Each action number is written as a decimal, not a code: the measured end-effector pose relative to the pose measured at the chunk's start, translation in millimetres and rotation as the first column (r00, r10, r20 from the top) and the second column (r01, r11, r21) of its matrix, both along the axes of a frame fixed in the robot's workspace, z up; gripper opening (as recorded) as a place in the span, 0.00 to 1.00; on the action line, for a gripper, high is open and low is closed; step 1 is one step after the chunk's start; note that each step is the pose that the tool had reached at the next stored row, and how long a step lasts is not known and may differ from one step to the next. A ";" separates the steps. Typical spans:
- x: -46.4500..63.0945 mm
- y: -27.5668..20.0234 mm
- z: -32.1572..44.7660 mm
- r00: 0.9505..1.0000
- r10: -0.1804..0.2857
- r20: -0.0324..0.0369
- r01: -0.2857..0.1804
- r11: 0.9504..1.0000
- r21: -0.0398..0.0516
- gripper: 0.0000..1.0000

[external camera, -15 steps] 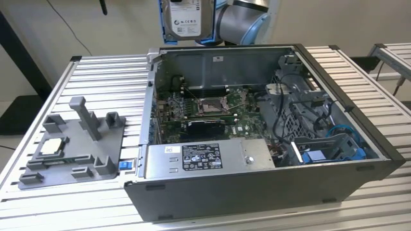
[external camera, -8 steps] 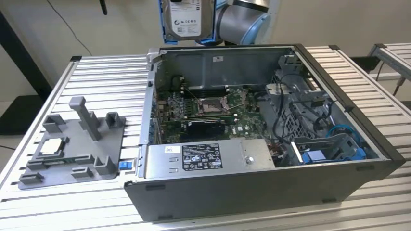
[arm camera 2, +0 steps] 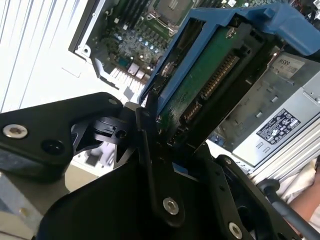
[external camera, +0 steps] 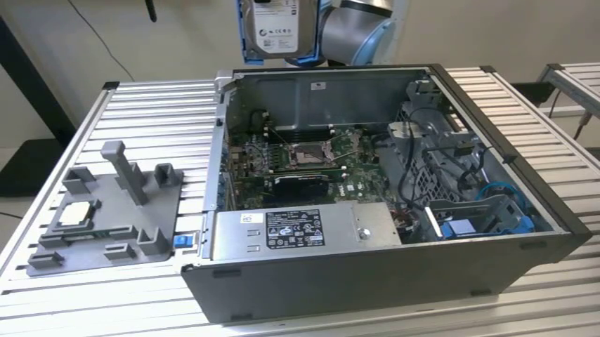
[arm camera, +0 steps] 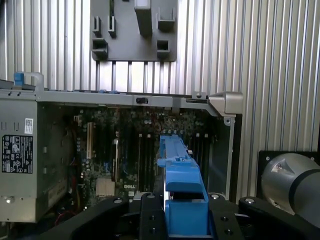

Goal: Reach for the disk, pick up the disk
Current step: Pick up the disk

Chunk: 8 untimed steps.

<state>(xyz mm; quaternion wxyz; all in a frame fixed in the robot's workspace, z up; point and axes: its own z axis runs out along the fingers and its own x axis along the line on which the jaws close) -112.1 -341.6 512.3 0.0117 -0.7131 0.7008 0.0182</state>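
Disk [external camera: 275, 28], a silver-grey rectangular hard drive in a bright blue plastic carrier, held upright in the air above the open grey computer case [external camera: 375, 281], at the far edge of the slatted metal table [external camera: 150, 112]. Black fingers [arm camera 2: 150, 160] are clamped on its end.

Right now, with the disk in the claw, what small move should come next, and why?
Probably just hold steady: the claw grips the disk by its blue carrier, and it hangs lifted clear of the open computer case, so the pick-up looks done.
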 end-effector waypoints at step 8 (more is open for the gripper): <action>32.0 0.0 0.0 1.000 0.000 0.000 0.000 1.000 0.000 0.00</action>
